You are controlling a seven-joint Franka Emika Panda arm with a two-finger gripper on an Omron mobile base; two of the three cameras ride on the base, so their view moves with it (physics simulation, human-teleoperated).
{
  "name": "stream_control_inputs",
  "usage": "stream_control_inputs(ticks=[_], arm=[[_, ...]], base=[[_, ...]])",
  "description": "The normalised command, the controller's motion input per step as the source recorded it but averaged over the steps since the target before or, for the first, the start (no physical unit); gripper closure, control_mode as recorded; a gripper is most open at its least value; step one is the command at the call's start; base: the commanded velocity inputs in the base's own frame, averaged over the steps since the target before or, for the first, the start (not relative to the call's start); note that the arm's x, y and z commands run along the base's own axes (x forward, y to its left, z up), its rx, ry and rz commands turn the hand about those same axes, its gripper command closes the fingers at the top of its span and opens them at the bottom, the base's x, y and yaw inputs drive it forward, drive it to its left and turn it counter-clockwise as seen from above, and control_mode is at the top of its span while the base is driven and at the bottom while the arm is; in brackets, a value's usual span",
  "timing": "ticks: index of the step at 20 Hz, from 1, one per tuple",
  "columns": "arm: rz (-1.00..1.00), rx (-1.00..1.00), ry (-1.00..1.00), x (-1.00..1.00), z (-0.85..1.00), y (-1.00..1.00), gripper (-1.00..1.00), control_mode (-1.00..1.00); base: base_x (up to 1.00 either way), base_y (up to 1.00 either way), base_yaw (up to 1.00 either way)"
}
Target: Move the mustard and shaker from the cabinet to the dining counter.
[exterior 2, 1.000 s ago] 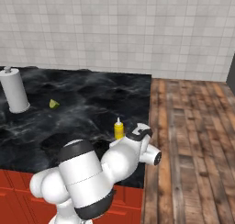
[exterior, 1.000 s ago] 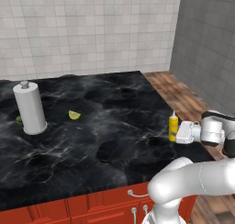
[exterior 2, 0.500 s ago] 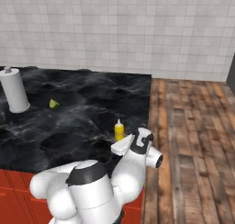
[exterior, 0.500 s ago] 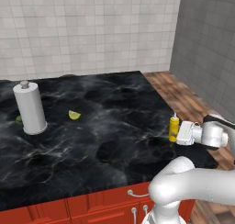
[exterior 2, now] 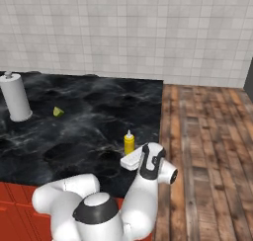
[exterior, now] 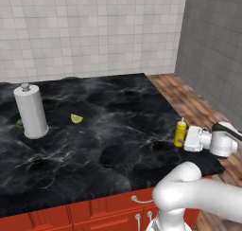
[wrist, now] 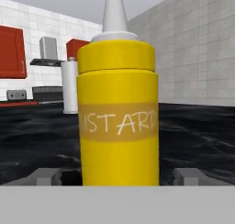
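Note:
The mustard (exterior: 179,133) (exterior 2: 129,142) stands upright on the dining counter (exterior: 118,135) (exterior 2: 84,126), close to its right-hand edge. My gripper (exterior: 183,139) (exterior 2: 130,155) reaches in level from the floor side and is open around the bottle. In the hand view the yellow mustard (wrist: 118,113) rises right in front, and the two fingertips (wrist: 46,176) stand wide apart on either side of its base without touching it. The shaker is out of view. Red wall cabinets (wrist: 11,53) show far off in the hand view.
A white paper-towel roll (exterior: 30,111) (exterior 2: 16,98) stands at the counter's left, with a lime wedge (exterior: 76,118) (exterior 2: 58,111) beside it. Wooden floor (exterior 2: 207,136) lies beyond the counter's right edge. Red drawer fronts (exterior: 94,216) run below the front.
The jaws have spread apart and let go of the mustard, which stays standing on the counter. The hand has barely shifted.

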Motion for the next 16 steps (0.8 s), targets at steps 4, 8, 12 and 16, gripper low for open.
stream_control_inputs(ticks=[4,8,12,16], arm=[[0.0,-0.01,0.0,-0.21,0.2,0.0,-1.0,-1.0],[0.0,-0.01,0.0,-0.11,0.48,0.0,-1.0,-1.0],[-0.01,-0.01,0.0,-0.24,0.82,-0.09,-1.0,-1.0],[-0.07,-0.06,0.09,-0.47,0.81,-0.18,-1.0,-1.0]], base=[[0.0,0.0,0.0],[0.0,0.0,0.0],[0.0,0.0,0.0],[0.0,0.0,0.0]])
